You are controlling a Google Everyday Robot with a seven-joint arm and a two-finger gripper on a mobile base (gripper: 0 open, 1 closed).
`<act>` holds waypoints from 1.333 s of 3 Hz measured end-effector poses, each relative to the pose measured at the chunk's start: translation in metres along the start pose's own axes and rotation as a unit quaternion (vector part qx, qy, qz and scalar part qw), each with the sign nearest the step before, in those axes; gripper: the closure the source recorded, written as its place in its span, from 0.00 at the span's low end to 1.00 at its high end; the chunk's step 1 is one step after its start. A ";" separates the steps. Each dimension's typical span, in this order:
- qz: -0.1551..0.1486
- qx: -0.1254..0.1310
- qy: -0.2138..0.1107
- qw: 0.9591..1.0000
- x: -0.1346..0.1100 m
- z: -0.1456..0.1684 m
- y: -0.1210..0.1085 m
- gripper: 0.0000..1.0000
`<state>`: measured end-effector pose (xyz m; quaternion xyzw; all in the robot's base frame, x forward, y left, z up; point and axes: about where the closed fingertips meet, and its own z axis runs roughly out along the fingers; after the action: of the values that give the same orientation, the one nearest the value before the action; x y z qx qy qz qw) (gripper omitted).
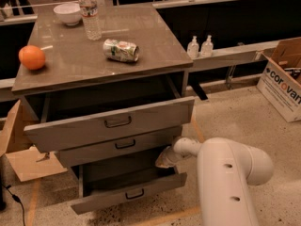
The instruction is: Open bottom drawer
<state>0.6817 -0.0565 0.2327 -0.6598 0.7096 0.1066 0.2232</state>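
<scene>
Above flat grey bottom drawer [128,195], pale end effector [164,160].

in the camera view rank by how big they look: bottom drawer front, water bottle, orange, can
1. bottom drawer front, gripper just above its right end
2. water bottle
3. can and orange look alike, so unranked

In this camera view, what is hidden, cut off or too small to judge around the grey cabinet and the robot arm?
Camera view:
Inside of the open grey bottom drawer: shadowed, covered by the slim grey middle drawer.
White end effector at that drawer's right end: its contact point is hidden by its own body.
Brown printed cardboard box: cut off by the right edge.
Label on the lying metal can: too small to read.
</scene>
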 end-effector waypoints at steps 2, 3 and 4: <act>-0.040 -0.024 0.003 0.999 0.004 0.044 -0.002 1.00; -0.045 -0.051 0.006 0.998 0.005 0.063 0.006 1.00; -0.032 -0.093 0.007 0.995 0.013 0.082 0.030 1.00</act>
<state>0.6660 -0.0286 0.1507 -0.7010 0.6766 0.1603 0.1587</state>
